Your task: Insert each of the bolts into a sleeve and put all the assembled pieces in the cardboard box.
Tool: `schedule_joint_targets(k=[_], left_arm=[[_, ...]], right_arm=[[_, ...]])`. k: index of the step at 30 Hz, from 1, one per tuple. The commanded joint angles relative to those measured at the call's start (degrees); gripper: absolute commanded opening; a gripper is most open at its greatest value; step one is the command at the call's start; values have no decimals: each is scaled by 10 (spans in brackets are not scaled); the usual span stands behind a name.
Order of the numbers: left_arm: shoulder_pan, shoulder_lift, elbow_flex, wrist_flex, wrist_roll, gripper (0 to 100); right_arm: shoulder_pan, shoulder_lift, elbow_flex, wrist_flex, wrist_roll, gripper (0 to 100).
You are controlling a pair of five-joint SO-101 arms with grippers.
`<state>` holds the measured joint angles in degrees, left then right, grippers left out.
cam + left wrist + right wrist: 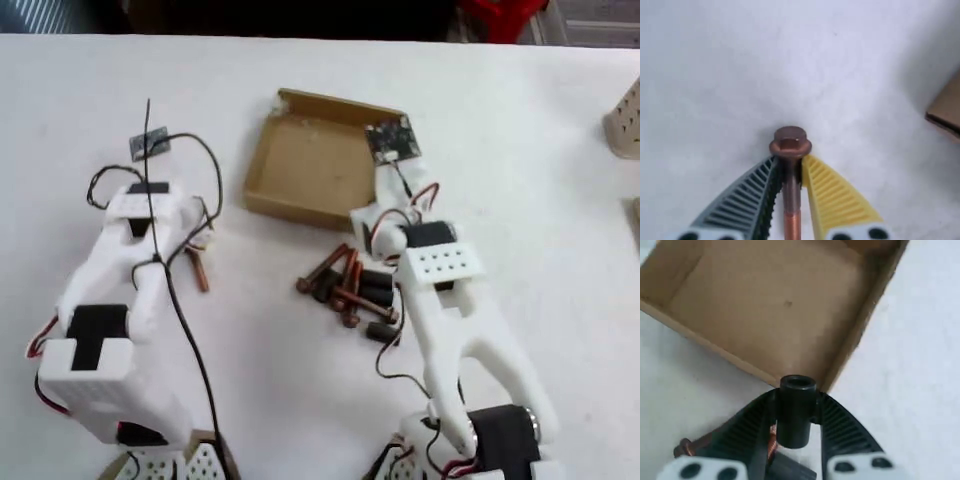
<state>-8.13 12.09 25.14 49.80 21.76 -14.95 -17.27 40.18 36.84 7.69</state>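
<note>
Left gripper [790, 167]: clamped on a bolt [790, 146], with the head just past my fingertips, over bare bench [740, 65]. Right gripper [797, 400]: closed around a sleeve [796, 415], open bore showing, right at the near corner of the box [860, 325]. The box sits mid-bench, toward the far edge. A pile [350, 285] of bolts and sleeves lies just in front of the box by my right arm, well apart from my left.
</note>
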Motion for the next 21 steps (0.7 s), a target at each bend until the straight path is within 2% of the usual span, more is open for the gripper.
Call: schedule_joint_targets(k=[1,6,15,21], left_arm=[[-13,0,-30,-19,-7,21],[-13,0,-30,-20,-7,21],[-13,0,-30,-20,-7,21],[-12,0,-30,-21,-7,21]], right_arm=[[-27,-29,-10,-69,-5,17],[-49,-29,19,-200,-5,17],[-86,-29,139,-540,-5,17],[-115,-22,215,-708,-5,16]])
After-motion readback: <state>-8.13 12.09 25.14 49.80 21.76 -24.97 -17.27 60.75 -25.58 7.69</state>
